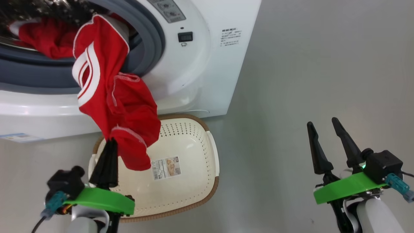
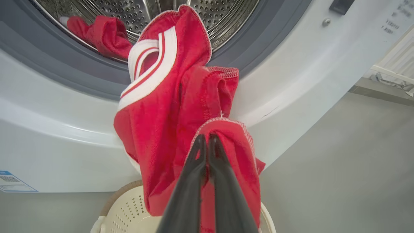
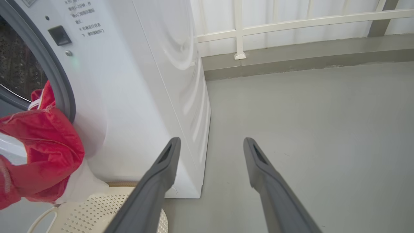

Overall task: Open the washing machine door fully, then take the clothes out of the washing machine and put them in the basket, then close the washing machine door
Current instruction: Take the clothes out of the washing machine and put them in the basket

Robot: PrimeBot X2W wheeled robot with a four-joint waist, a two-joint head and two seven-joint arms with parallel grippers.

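Observation:
A red garment of the clothes (image 1: 110, 94) with white stripe trim hangs from the drum mouth of the white washing machine (image 1: 200, 64) down over the cream basket (image 1: 194, 181). My left gripper (image 1: 111, 139) is shut on its lower fold, above the basket; the left wrist view shows the fingers (image 2: 207, 137) pinched into the red cloth (image 2: 168, 123). More red clothes (image 1: 45, 38) lie inside the drum (image 2: 129, 13). My right gripper (image 1: 321, 122) is open over bare floor at the right, holding nothing. The washing machine door is out of view.
The basket stands on the grey floor (image 1: 307, 81) against the washer's front, with a paper label (image 1: 165, 168) on its bottom. In the right wrist view a white railing (image 3: 239, 30) and low ledge run behind the machine (image 3: 155, 81).

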